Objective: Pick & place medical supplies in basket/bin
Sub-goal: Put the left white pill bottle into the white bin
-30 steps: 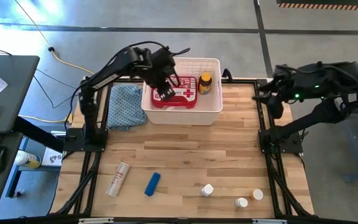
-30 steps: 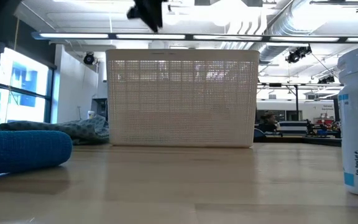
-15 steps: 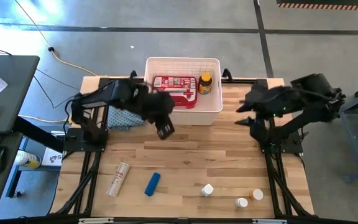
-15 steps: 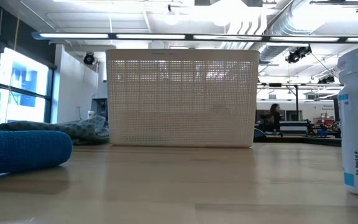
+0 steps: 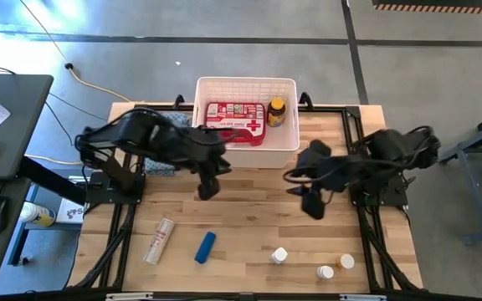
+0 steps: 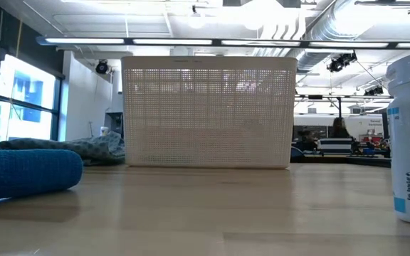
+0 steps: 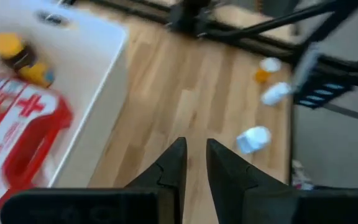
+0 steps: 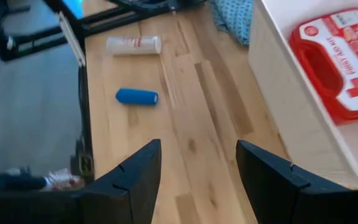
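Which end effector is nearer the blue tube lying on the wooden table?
Left. The left end effector hangs well above the blue tube, toward the basket; the right end effector is farther off to its right.

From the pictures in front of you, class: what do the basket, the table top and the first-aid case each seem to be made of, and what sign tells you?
basket: probably plastic, matte white; fine moulded grid walls and a rounded rim.
table top: wood, pale and lightly sheened; long planks with visible grain and seams.
first-aid case: apparently hard plastic, glossy red with a red cross on a white label; soft shell can't be ruled out.
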Tool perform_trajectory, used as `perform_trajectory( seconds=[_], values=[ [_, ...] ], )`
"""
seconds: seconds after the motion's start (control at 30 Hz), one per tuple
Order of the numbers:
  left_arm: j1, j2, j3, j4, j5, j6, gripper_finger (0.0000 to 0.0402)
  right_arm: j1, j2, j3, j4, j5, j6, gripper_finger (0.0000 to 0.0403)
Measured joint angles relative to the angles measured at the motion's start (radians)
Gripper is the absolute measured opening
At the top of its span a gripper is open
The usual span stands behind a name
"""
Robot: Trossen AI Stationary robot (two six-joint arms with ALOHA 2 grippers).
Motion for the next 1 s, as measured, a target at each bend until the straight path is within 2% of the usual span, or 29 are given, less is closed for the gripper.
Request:
perform_trajectory(
  seconds=[0.2, 0.47, 0.73, 1.0],
  values=[
    [-0.058, -0.054, 0.001, -0.011, 0.003, 0.068, 0.0089, 0.044, 0.093, 0.000, 0.063, 0.020, 0.114, 0.0199],
    [-0.128, -0.056, 0.000, -0.171, 0.003, 0.052, 0.0083, 0.104, 0.192, 0.000, 0.052, -0.033, 0.355, 0.0199],
    [-0.184, -0.055, -0.006, -0.182, -0.002, 0.057, 0.0084, 0.159, 0.217, 0.000, 0.052, -0.046, 0.547, 0.0199],
    [-0.182, -0.055, -0.006, -0.174, -0.010, -0.002, 0.0085, 0.214, 0.218, 0.000, 0.052, 0.025, 0.626, 0.0199]
  ],
)
